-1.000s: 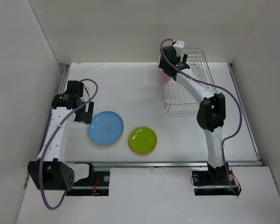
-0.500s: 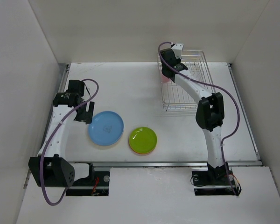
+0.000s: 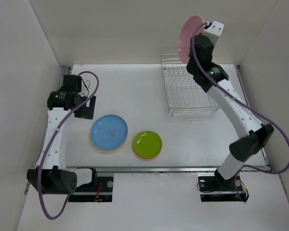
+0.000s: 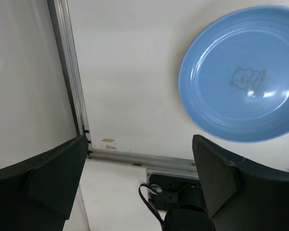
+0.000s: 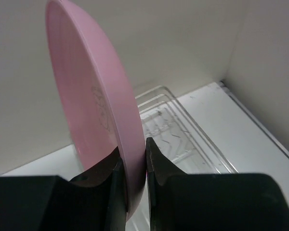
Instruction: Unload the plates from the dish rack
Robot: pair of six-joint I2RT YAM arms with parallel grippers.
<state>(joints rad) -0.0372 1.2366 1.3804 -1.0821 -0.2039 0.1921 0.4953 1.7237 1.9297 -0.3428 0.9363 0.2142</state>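
A pink plate (image 3: 187,34) (image 5: 89,91) hangs on edge high above the silver wire dish rack (image 3: 190,94) (image 5: 180,127), and my right gripper (image 3: 196,39) (image 5: 134,150) is shut on its lower rim. No plate shows in the rack. On the table lie a blue plate (image 3: 109,132) (image 4: 241,72) and a lime green plate (image 3: 147,143) stacked on an orange one whose rim peeks out. My left gripper (image 3: 86,107) (image 4: 139,161) stands open and empty above the table, left of the blue plate.
White walls close in the table on the left, back and right. A metal rail (image 4: 72,72) runs along the table's left edge. The arm bases (image 3: 91,180) sit at the near edge.
My right gripper shut on the pink plate in the rack and lifted it high above it. The left arm swung a little back and to the left.
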